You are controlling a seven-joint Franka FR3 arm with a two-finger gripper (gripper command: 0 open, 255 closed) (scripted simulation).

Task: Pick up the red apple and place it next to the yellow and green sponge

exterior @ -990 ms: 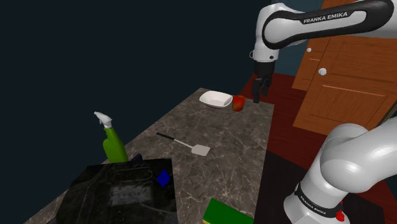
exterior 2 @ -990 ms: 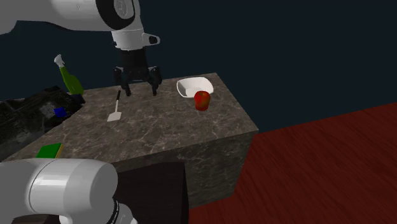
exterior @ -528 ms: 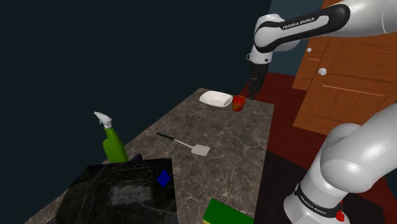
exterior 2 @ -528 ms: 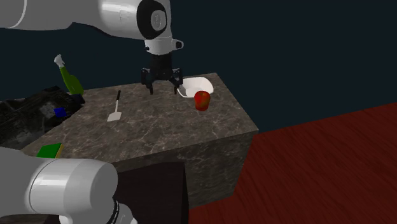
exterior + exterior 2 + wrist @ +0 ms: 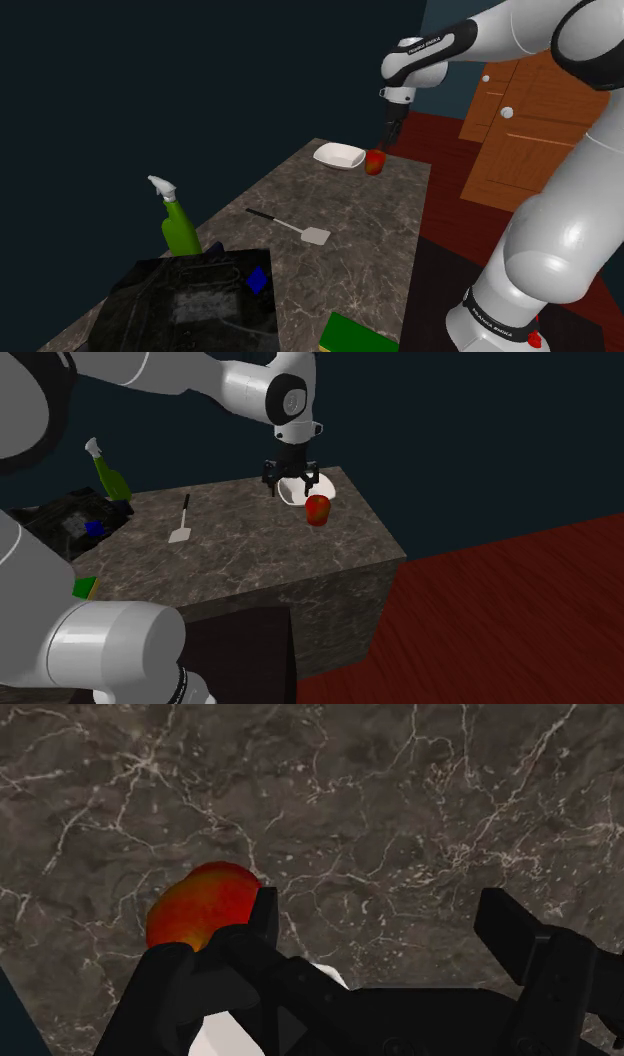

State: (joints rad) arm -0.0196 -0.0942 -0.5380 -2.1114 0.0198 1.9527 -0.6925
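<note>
The red apple [image 5: 375, 163] [image 5: 318, 509] rests on the dark marble counter [image 5: 350, 220], close to its far end and beside a white bowl [image 5: 339, 155] [image 5: 296, 488]. My black gripper [image 5: 386, 134] [image 5: 293, 482] hangs open just above the counter, over the bowl's edge and right by the apple. In the wrist view the apple [image 5: 200, 909] sits just outside one finger [image 5: 262, 919], and the gap of the gripper [image 5: 385, 919] holds nothing. The yellow and green sponge [image 5: 355, 335] [image 5: 78, 589] lies at the counter's near end by my stand.
A white spatula with a black handle [image 5: 300, 228] [image 5: 182, 520] lies mid-counter. A green spray bottle [image 5: 178, 222] [image 5: 108, 472] stands beside a black sink [image 5: 190, 300]. A wooden door [image 5: 530, 130] stands behind the arm. The counter drops off to a red wooden floor [image 5: 500, 612].
The arm has swung along the counter toward the bowl and the apple, carrying the open gripper from above the counter's middle to right beside the apple. Nothing on the counter has moved.
</note>
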